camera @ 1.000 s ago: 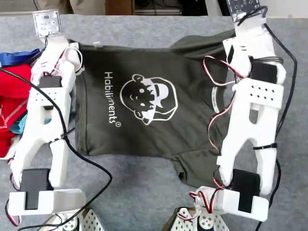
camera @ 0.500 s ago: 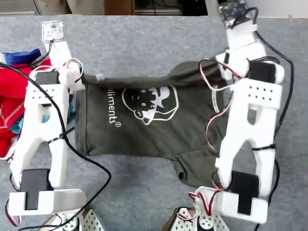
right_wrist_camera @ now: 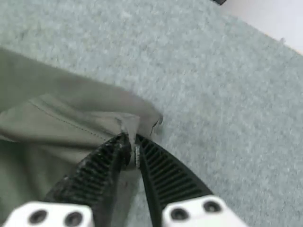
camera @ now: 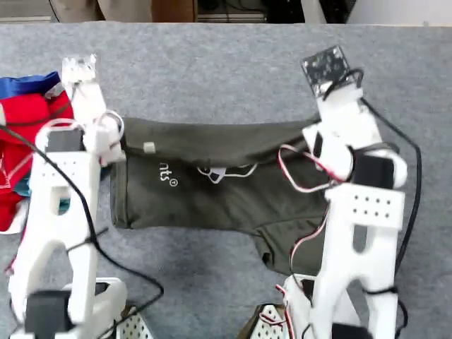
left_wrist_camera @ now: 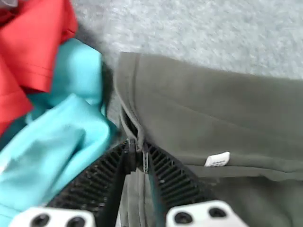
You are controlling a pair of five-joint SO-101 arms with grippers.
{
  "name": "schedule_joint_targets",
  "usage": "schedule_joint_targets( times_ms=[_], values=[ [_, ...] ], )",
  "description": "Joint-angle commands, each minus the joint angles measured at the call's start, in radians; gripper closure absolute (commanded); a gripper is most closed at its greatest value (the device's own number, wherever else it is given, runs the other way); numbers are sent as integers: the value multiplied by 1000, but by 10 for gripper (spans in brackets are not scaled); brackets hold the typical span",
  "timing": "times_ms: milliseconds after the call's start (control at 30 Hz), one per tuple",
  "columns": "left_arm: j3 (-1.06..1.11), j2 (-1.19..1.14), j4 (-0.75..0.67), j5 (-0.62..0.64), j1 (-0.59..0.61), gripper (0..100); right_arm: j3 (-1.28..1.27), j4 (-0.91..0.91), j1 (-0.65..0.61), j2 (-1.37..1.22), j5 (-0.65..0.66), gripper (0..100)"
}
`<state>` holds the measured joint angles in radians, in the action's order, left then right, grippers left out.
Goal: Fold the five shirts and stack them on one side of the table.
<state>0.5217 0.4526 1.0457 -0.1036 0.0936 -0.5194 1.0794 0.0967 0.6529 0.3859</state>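
Olive shirt (camera: 212, 191) lies flat on the grey felt table (camera: 212, 70), far edge doubled over and pinched at both ends. Left gripper (left_wrist_camera: 136, 146) is clamped tight on one corner of that fold, right gripper (right_wrist_camera: 129, 142) on the other. The fold's long axis runs straight from gripper to gripper. The rest of the shirt spreads back on their wrist side, so the fold likely gets carried that way, left gripper lower than right. Soft matte jersey, limp, stitched seams, small white tag (left_wrist_camera: 217, 160) just beside left gripper. Red shirt (camera: 21, 141) and teal shirt (left_wrist_camera: 57, 127) are bunched just outboard of left gripper.
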Motion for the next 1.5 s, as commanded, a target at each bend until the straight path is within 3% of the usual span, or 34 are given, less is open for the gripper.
schedule_joint_targets(
  times_ms=[0,500,867,1100,1467],
  values=[
    [121,145,-54,-2,-17,981,-61,-25,-5,105,14,994],
    [465,463,-52,-11,-15,981,-314,64,56,392,95,994],
    [667,673,41,-123,-8,981,-501,198,93,642,232,994],
    [723,796,60,-198,61,981,-558,336,94,826,293,994],
    [850,826,46,-275,60,981,-576,370,148,863,417,994]
  ],
)
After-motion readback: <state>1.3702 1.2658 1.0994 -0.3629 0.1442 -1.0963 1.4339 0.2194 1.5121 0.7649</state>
